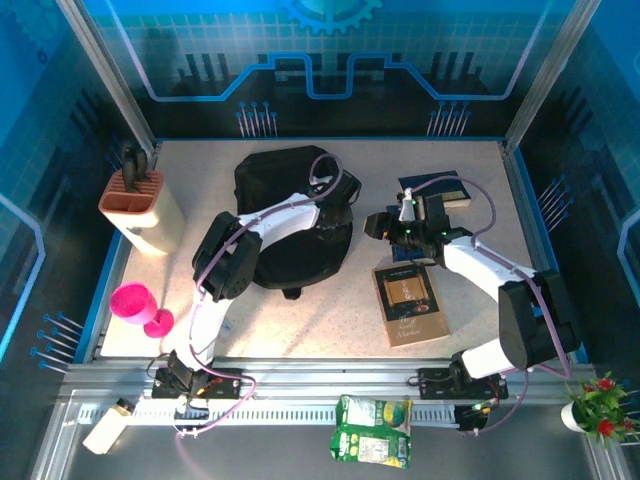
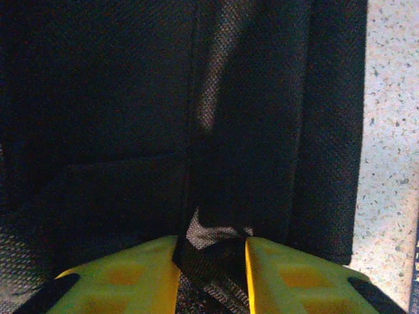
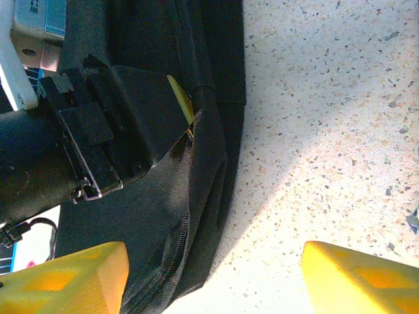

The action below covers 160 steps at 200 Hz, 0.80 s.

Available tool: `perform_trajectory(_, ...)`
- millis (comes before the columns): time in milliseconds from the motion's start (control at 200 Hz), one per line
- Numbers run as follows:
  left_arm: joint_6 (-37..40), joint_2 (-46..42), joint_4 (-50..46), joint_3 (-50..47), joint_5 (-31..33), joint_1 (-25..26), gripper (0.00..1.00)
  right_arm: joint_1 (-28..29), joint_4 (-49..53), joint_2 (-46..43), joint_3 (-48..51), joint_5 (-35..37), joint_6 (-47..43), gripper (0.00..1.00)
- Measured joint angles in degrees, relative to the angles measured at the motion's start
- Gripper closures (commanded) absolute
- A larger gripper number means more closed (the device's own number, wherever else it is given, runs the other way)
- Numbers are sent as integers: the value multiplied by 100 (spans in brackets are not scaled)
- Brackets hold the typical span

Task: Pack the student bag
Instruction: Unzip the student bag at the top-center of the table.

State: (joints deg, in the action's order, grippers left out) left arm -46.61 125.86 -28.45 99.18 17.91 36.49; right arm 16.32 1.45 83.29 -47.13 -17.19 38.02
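Where the student bag [image 1: 275, 175] lies on the table [image 1: 300, 310], toward the back, its black fabric is being closed on by the left gripper [image 2: 213, 255]. The right gripper [image 3: 215, 268] is seen spread wide just beside the bag's edge.

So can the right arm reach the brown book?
Probably yes: the brown book lies flat just below that arm, nothing on it, and the right gripper is open and empty.

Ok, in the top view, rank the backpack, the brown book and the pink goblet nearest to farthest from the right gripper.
1. backpack, directly left of the right gripper.
2. brown book, nearer the arm bases.
3. pink goblet, far left of the table.
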Motion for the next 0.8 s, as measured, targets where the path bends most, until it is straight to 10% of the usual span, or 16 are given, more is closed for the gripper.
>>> perform_trajectory(800,654,-13,640,-11,-81,-7,100,-4,-7,-46,61,2,85,32)
